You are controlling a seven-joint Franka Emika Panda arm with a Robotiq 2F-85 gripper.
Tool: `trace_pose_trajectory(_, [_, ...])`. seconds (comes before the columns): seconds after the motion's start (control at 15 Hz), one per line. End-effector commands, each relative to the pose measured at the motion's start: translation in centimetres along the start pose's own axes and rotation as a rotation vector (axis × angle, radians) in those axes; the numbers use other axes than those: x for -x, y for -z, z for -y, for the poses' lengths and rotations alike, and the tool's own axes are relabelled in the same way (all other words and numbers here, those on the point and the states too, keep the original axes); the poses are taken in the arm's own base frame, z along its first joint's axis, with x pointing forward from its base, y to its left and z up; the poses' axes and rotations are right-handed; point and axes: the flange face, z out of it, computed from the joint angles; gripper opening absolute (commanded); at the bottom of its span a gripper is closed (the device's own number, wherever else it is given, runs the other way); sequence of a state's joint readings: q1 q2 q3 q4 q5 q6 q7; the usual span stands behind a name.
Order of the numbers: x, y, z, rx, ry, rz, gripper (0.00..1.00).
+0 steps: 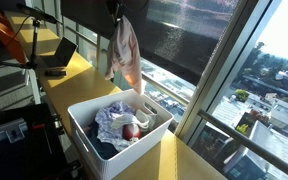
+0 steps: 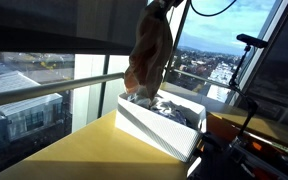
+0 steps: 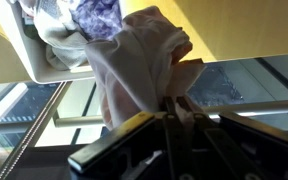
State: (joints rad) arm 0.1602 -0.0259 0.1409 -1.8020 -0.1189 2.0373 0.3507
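Cloth, pink and limp, hangs from the hand, which pinches its top fold tight. It dangles above the white basket, toward the rim at twelve o'clock. Likely risk: if the thin pinch slips, the cloth could drape over that rim onto the table.

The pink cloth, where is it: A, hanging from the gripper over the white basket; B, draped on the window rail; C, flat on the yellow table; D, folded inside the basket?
A: the pink cloth dangles from the shut gripper above the white basket.
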Motion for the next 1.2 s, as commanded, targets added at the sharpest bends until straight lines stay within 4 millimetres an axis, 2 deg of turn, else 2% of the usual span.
trace_pose_trajectory(0.0, [1.0,-0.4,9.7,0.01,0.121,0.041,0.02])
trace_pose_trajectory(0.13, [2.2,-2.9,14.6,0.02,0.171,0.079,0.02])
trace_pose_trajectory(0.27, [2.9,-5.2,17.1,0.021,0.205,0.113,0.02])
trace_pose_trajectory(0.47, [3.4,-9.2,19.2,0.013,0.232,0.173,0.02])
trace_pose_trajectory(0.6, [3.5,-11.4,19.3,0.018,0.238,0.208,0.02])
trace_pose_trajectory(0.67, [3.6,-12.1,19.0,0.021,0.238,0.226,0.32])
trace_pose_trajectory(0.73, [3.5,-12.7,18.6,0.027,0.233,0.24,0.33])
trace_pose_trajectory(0.87, [3.2,-13.3,16.7,0.046,0.212,0.264,0.47])
trace_pose_trajectory(1.0, [2.2,-13.2,13.6,0.073,0.176,0.278,0.61])
trace_pose_trajectory(1.13, [0.9,-13.4,8.9,0.098,0.114,0.281,0.76])
